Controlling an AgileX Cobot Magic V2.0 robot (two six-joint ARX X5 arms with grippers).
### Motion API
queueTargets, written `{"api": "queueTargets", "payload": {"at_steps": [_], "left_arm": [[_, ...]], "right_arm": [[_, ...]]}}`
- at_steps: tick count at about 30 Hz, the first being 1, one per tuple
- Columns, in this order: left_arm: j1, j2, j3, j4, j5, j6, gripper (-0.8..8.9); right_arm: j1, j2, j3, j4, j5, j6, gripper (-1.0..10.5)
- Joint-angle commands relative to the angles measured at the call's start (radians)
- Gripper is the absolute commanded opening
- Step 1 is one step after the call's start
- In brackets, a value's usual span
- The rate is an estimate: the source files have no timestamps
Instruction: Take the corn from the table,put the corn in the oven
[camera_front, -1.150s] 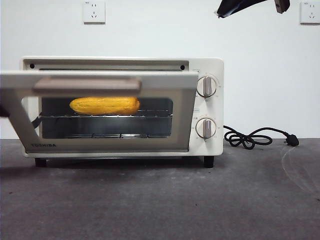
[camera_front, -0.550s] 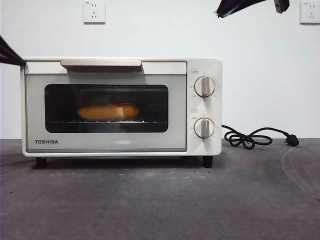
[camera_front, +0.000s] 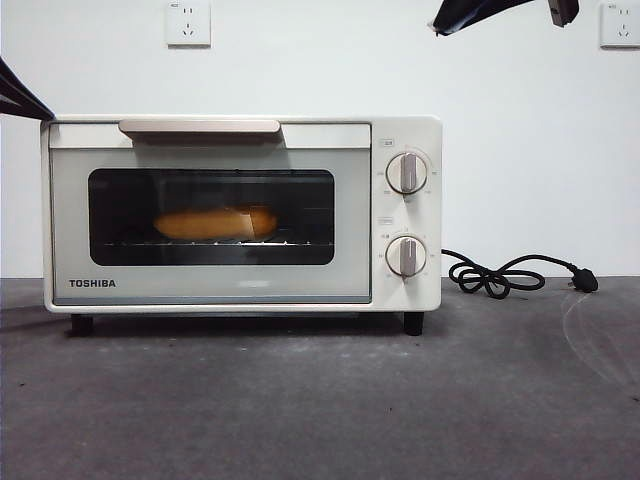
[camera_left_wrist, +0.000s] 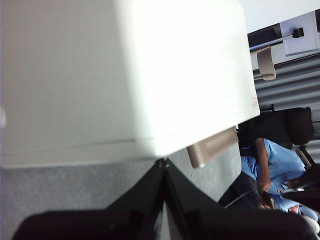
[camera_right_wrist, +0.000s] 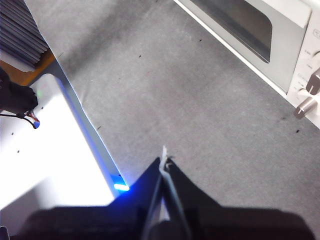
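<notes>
My jaws: both pairs closed tip to tip, holding nothing. L gripper (camera_left_wrist: 162, 162) sits just off the upper left corner of the oven (camera_front: 240, 215), above the table (camera_front: 320, 400); in the wrist view its tips meet close under the cream top edge, near the bar handle (camera_left_wrist: 212, 146), but I cannot tell if they touch the casing. In the front view it shows only as a dark wedge at the left edge (camera_front: 20, 95). R gripper (camera_right_wrist: 163, 162) waits well apart from the oven, over bare table, w/ the lower knob (camera_right_wrist: 307, 105) at the far side of its view; in the front view it is the black tip high on the right (camera_front: 470, 14). The corn (camera_front: 215, 222) lies lengthwise on the wire rack inside the oven, dim orange behind the dark glass window; door reads flush w/ the front panel, so shut. Power cord (camera_front: 510, 273) lies coiled on the table beside the oven, unplugged end free. Step in hand, by my judgement: the last one, corn in and door closed, task approx. complete. Next move calls only for lifting L gripper clear of the corner w/o nudging the oven, then parking both arms.
</notes>
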Motion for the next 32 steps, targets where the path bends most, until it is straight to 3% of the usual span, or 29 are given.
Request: {"api": "queueTargets", "payload": {"at_steps": [1,5,13,21,26,32], "left_arm": [[0.0,-0.019,0.002,-0.058,0.005,0.09,-0.08],[-0.022,-0.08,0.002,-0.1,0.005,0.132,-0.08],[-0.105,-0.362,0.002,-0.108,-0.039,0.133,-0.08],[-0.219,-0.692,-0.004,-0.19,-0.445,0.084,-0.08],[-0.24,-0.861,-0.077,-0.193,-0.552,0.008,-0.08],[-0.239,-1.049,-0.322,-0.184,-0.634,-0.039,-0.08]], "right_arm": [[0.0,0.001,-0.004,0.007,-0.003,-0.006,-0.1],[0.0,0.001,-0.004,0.007,-0.003,-0.006,-0.1],[0.0,0.001,-0.004,0.006,0.008,-0.006,-0.1],[0.0,0.001,-0.004,0.006,0.009,-0.007,-0.1],[0.0,0.001,-0.004,0.005,0.051,-0.007,-0.1],[0.0,0.001,-0.004,0.0,0.088,-0.007,-0.1]]}}
